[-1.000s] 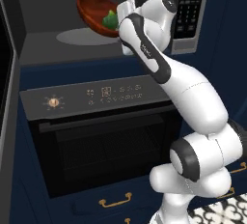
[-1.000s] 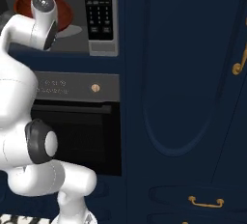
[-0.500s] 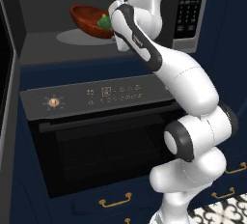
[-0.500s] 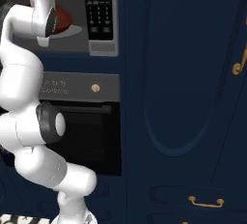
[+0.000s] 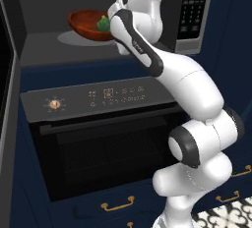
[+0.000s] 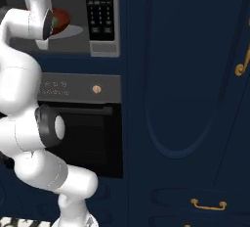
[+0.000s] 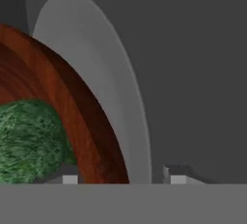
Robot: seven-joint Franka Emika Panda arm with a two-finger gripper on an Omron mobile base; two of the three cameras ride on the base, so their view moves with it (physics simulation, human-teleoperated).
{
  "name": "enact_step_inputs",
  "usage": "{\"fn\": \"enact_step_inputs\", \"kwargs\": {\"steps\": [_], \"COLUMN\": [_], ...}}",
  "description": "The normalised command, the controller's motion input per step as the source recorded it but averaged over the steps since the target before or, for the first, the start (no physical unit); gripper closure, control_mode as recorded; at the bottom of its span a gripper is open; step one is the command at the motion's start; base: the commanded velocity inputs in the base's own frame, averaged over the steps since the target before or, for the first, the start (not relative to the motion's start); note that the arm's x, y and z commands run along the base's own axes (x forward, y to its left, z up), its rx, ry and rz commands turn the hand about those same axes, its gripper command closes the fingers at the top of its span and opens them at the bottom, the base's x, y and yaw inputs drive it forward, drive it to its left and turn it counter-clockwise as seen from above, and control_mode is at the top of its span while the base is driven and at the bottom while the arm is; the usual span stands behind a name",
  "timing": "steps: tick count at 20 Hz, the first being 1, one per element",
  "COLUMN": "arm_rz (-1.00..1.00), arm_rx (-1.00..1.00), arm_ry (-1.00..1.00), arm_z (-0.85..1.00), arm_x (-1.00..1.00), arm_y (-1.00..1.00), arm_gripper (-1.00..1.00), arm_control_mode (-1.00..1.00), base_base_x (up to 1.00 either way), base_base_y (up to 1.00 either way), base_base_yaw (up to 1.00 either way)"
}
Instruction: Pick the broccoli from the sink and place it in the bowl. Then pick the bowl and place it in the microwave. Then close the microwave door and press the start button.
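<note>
The scene is a kitchen wall of dark navy cabinets (image 6: 195, 99) with gold handles. The microwave (image 5: 98, 20) is built in above a black oven (image 5: 103, 138). Its cavity is dark grey, with a pale round turntable (image 5: 74, 38) on the floor and a button panel (image 6: 101, 11) at the 3 o'clock side. A patterned tile floor (image 5: 226, 217) shows at the 5 o'clock corner of the left base view.

Count: one bowl (image 5: 86, 23), one broccoli (image 5: 103, 24), one turntable, two oven knobs (image 5: 54, 104).

The bowl is inside the cavity above the turntable, and whether it rests on the turntable cannot be determined. The broccoli lies in the bowl toward its 3 o'clock rim in the left base view. In the hand view the bowl (image 7: 62, 117) occupies the 9 o'clock half, tilted (that camera is rolled), with the broccoli (image 7: 29, 141) at 8 o'clock and the turntable (image 7: 111, 83) behind.

The gripper (image 7: 120, 177) straddles the bowl rim, one fingertip on each side. Whether it pinches the rim or is spread clear of it cannot be determined.

Change against half a second ago: the arm has reached further into the cavity. The bowl sits lower and nearer the turntable, and the broccoli has stayed in the bowl.
</note>
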Motion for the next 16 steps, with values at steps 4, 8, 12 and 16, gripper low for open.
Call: {"fn": "enact_step_inputs", "kwargs": {"steps": [4, 8, 12, 16], "arm_rz": [0.02, 0.04, 0.08, 0.09], "arm_rx": [0.01, 0.04, 0.02, 0.00], "arm_ry": [-0.26, -0.24, -0.14, -0.11], "arm_z": [-0.17, 0.30, 0.10, -0.08], "arm_x": [-0.15, -0.17, -0.25, -0.70], "arm_y": [0.06, -0.04, -0.04, -0.02], "arm_gripper": [-1.00, -1.00, -1.00, -1.00], "arm_control_mode": [-1.00, -1.00, -1.00, -1.00], "base_base_x": [0.00, 0.00, 0.00, 0.00], "base_base_y": [0.00, 0.00, 0.00, 0.00], "base_base_yaw": [0.00, 0.00, 0.00, 0.00]}}
